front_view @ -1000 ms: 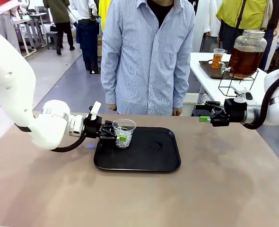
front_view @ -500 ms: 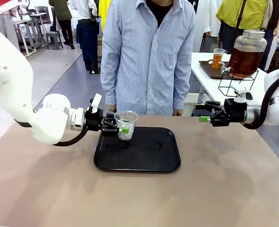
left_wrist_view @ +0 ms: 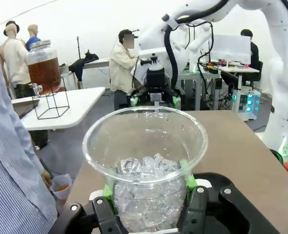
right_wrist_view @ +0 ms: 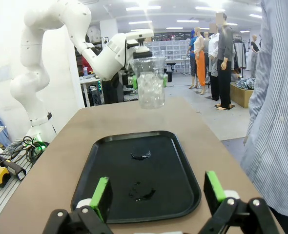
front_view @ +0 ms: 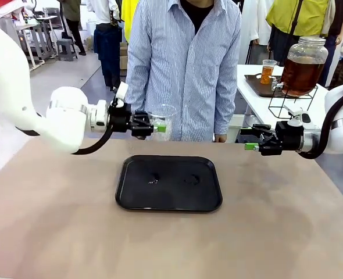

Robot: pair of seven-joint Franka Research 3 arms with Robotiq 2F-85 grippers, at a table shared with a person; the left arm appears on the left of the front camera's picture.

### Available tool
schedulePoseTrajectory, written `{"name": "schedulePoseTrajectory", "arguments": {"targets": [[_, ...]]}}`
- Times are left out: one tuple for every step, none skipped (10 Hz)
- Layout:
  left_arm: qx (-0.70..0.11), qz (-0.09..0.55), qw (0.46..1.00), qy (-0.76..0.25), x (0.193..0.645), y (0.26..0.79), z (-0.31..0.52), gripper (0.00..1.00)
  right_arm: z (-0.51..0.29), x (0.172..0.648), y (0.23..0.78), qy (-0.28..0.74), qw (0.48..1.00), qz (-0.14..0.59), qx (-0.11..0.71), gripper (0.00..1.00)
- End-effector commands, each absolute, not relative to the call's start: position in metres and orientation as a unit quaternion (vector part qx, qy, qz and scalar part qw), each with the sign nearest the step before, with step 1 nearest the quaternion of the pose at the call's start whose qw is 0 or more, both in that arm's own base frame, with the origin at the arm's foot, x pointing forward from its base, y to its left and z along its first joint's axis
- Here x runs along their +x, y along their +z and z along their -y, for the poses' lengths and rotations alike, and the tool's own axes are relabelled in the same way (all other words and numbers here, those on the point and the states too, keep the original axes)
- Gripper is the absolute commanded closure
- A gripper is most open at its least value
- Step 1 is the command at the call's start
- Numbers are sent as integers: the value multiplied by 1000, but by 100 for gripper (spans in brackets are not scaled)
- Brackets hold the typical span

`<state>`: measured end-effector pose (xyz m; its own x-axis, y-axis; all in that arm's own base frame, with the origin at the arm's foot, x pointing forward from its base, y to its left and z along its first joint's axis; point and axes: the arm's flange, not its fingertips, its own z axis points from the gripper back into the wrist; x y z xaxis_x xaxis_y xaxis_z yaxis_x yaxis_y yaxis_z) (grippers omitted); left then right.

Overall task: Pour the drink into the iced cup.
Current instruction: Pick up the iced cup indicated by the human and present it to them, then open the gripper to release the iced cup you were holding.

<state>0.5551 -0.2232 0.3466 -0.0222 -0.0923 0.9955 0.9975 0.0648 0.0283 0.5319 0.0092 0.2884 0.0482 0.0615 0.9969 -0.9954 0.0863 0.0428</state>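
- The left gripper (front_view: 159, 126) pinches the iced cup (front_view: 163, 116) low on its wall and holds it upright in the air, past the black tray's (front_view: 206, 200) far left corner, just in front of the person's striped shirt (front_view: 183, 70).
- The cup holds ice only; I see no tea in it.
- The right gripper (front_view: 248, 139) hangs over the tabletop's far right edge, jaws spread, empty.
- The amber drink (front_view: 268, 73) waits in a small clear cup on the side table, beside the big glass dispenser (front_view: 302, 61).
- By my reckoning the pouring is not yet begun; everything of it remains.
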Motion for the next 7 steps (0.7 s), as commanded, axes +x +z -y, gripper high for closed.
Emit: {"name": "schedulePoseTrajectory", "arguments": {"targets": [[-455,499,536,-507,561,358,229,39,-11,534,291,484,546,493,473,0],[-453,499,532,-512,555,347,223,39,-11,534,291,484,546,493,473,0],[-453,499,532,-512,555,347,223,39,-11,534,291,484,546,493,473,0],[-453,499,532,-512,555,347,223,39,-11,534,291,484,546,493,473,0],[-453,499,532,-512,555,347,223,39,-11,534,291,484,546,493,473,0],[-453,499,532,-512,555,347,223,39,-11,534,291,484,546,493,473,0],[-453,499,532,-512,555,347,223,39,-11,534,291,484,546,493,473,0]]}}
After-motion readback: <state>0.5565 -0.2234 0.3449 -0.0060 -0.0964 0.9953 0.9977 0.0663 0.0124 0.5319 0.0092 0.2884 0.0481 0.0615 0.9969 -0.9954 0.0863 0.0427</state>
